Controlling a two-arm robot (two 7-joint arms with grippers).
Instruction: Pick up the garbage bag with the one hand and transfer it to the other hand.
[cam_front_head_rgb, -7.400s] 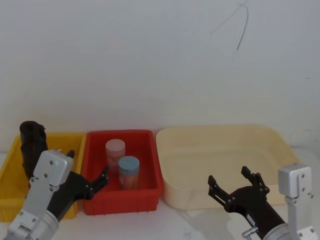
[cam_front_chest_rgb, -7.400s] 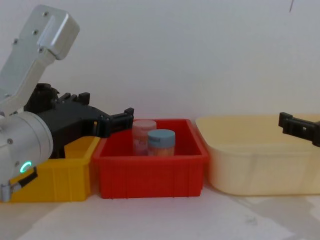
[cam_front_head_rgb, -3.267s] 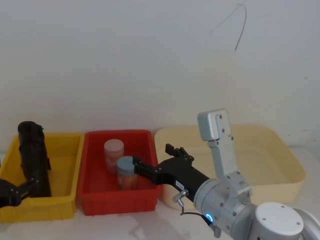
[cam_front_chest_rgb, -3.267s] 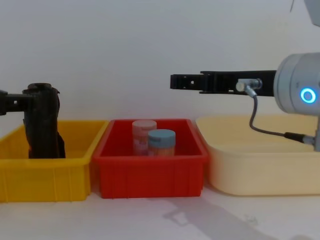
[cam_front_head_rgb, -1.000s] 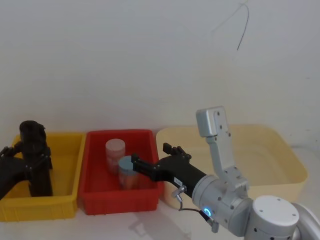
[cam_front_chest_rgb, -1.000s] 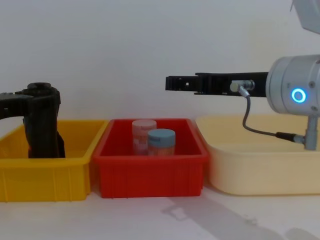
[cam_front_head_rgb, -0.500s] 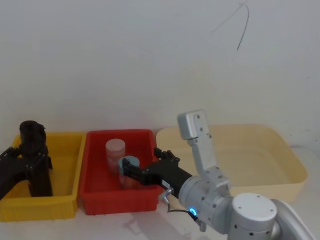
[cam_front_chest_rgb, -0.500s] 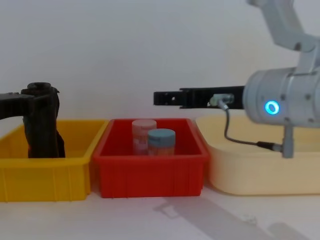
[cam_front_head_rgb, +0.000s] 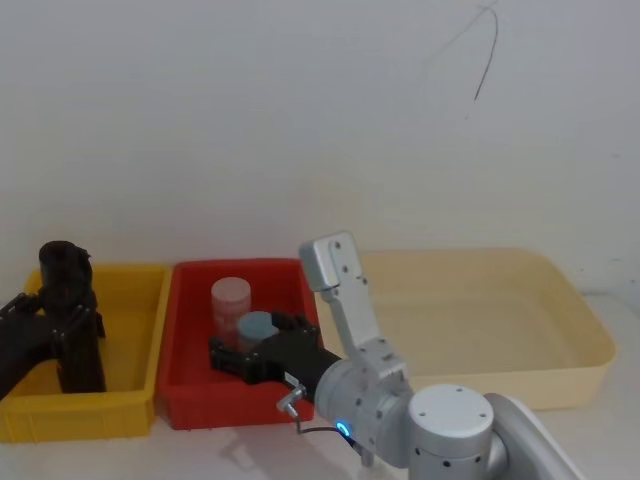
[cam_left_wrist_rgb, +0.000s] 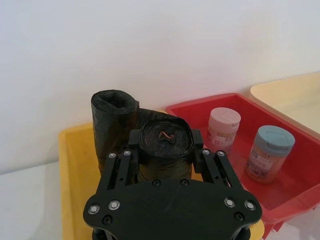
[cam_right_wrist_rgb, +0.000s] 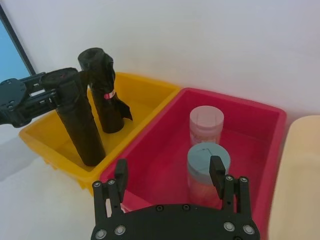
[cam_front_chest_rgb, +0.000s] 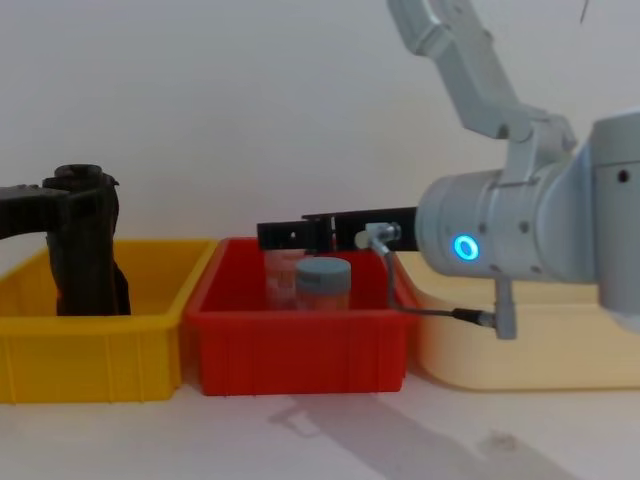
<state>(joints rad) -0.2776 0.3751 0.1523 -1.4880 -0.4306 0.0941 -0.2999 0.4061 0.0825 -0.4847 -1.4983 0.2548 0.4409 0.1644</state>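
Black and matte, the garbage bag (cam_right_wrist_rgb: 80, 125) stands upright in the yellow bin (cam_front_head_rgb: 90, 415), with its lower end still down inside the bin, so I judge that it is not lifted yet. The left gripper (cam_left_wrist_rgb: 165, 150) holds it near the top: its 2 fingers sit against the 2 sides of the roll and seem to press on it. Just behind stands a 2nd black roll (cam_right_wrist_rgb: 106, 92) with a small red mark, which the gripper does not touch. In the last second the bag and the left gripper have not moved. What has changed is the right arm, the one with the blue ring (cam_front_chest_rgb: 463, 246). It has swung to the left, and the right gripper (cam_right_wrist_rgb: 168, 172) that was above the right part of the red bin (cam_front_head_rgb: 200, 410) now reaches over the bin's left part, past the pink-lidded jar (cam_right_wrist_rgb: 206, 125) and the blue-lidded jar (cam_right_wrist_rgb: 207, 160). Its jaws are wide apart and hold nothing, and it points toward the yellow bin but is still apart from the bag. To my judgement the right gripper is getting into place to grasp the blue-lidded jar, while the lift of the bag has yet to be made. The cream tub (cam_front_head_rgb: 560, 385) plays no part now.
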